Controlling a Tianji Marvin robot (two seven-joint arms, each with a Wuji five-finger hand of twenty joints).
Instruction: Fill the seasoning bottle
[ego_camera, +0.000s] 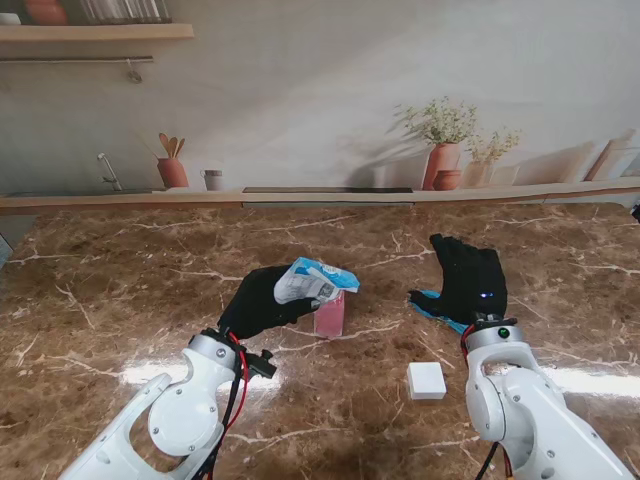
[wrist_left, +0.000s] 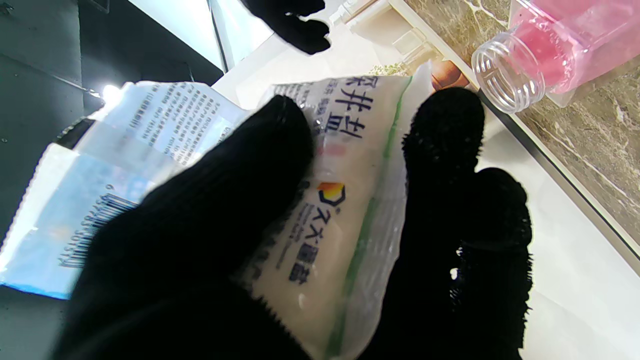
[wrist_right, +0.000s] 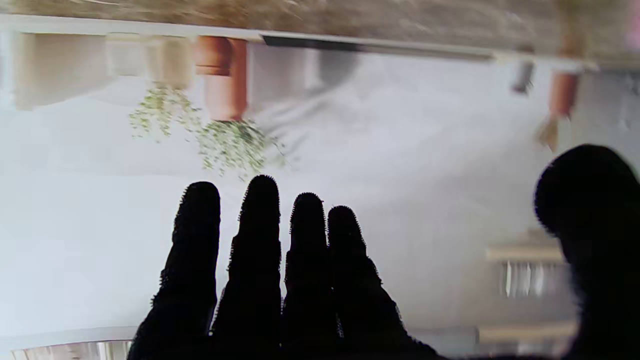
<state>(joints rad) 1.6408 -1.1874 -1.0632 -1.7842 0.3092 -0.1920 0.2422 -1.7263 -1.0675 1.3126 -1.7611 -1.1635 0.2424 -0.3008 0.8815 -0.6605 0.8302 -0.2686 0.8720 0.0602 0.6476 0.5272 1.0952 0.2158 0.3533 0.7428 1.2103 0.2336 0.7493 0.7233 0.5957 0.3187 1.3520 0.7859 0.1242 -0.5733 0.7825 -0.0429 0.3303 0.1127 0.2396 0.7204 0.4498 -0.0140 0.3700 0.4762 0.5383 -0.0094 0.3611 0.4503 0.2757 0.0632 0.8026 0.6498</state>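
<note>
- My left hand (ego_camera: 262, 302) is closed around the salt bag (ego_camera: 313, 281), thumb on one face and fingers on the other; the wrist view shows the same grip on the bag (wrist_left: 345, 200).
- The bag is lifted off the table and tilted, its far end over the seasoning bottle (ego_camera: 330, 314).
- The bottle stands near the table's middle, at about 3 o'clock from my left hand; it is clear with pink contents, and its threaded mouth (wrist_left: 507, 75) is uncapped.
- My right hand (ego_camera: 470, 280) is at 3 o'clock from the bottle, well apart from it, fingers straight and spread, holding nothing.
- A blue item (ego_camera: 432, 303) lies partly hidden under that hand; I cannot tell what it is.
- A white block (ego_camera: 427, 380) sits at 5 o'clock from the bottle, nearer to me.
</note>
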